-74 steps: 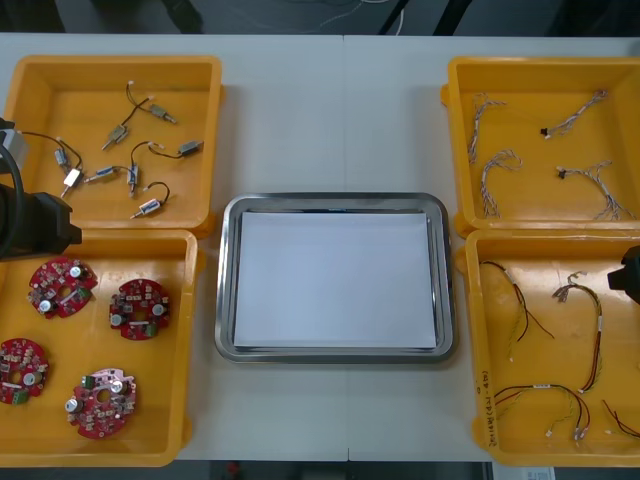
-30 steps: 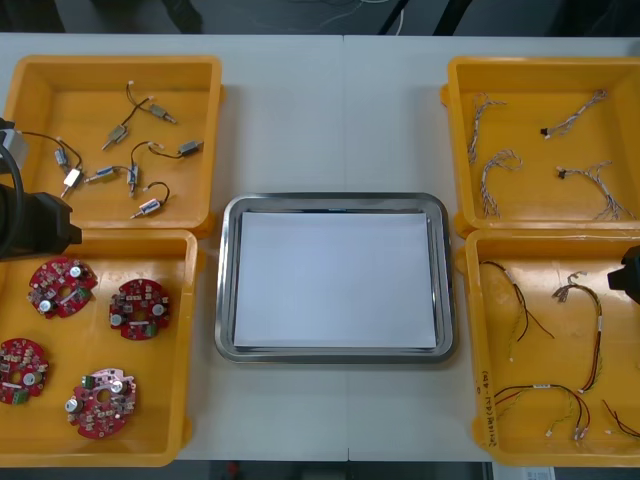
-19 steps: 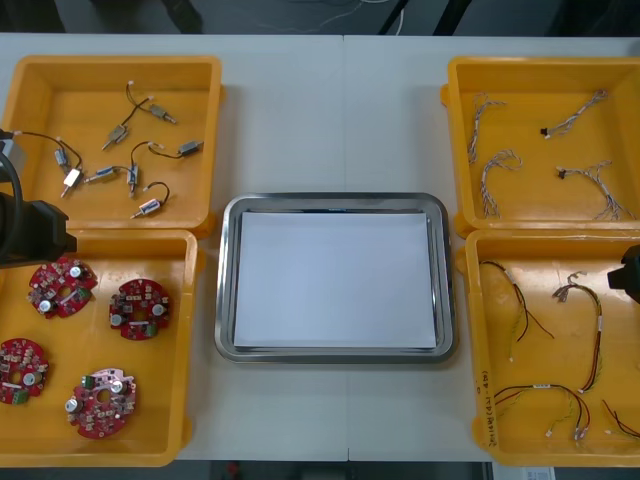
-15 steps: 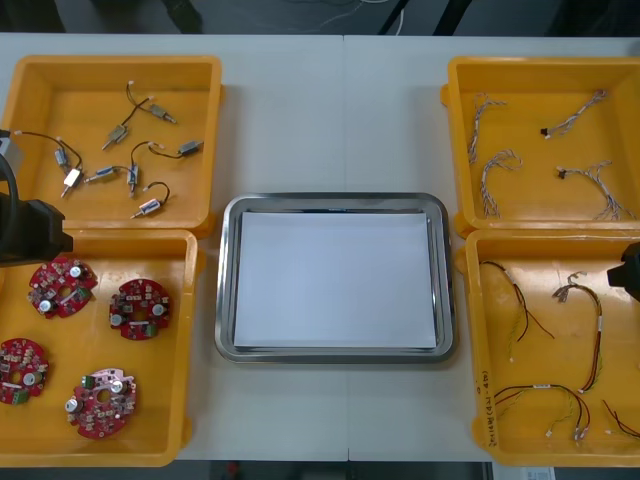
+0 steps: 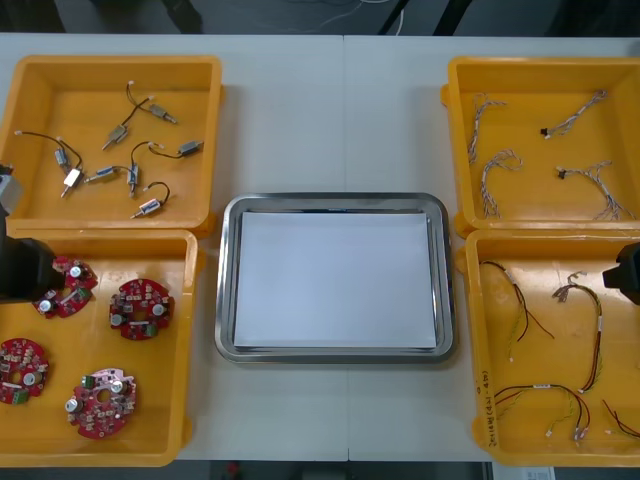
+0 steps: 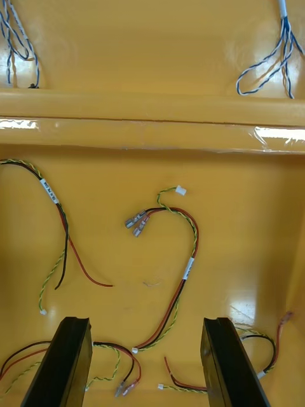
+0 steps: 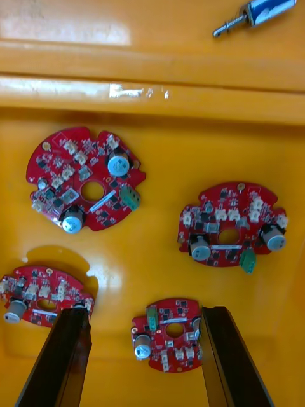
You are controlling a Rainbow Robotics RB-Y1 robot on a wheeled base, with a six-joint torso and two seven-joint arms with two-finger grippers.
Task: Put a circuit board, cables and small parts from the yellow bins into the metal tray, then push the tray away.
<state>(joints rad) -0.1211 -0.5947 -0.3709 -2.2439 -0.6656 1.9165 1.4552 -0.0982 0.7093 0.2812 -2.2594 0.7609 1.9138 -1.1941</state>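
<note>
Picking: left pincer hovers released over a yellow plastic bin; one round red circuit board lies in it between the fingers.
Advice: descend straight, straddle that board's rim, clench gently, clear of the second red board beside one finger.
Idle: right pincer released above red-and-yellow cables.
Destination: shiny metal tray, well off toward the right pincer.

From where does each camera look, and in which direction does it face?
Front view: above the arms, facing steeply down at the table and metal tray; left arm and right arm at the side edges.
Left wrist view: on the left wrist, facing down at the circuit boards; left gripper open.
Right wrist view: on the right wrist, facing down at red and yellow cables; right gripper open.
Front and left wrist views share the four circuit boards.
</note>
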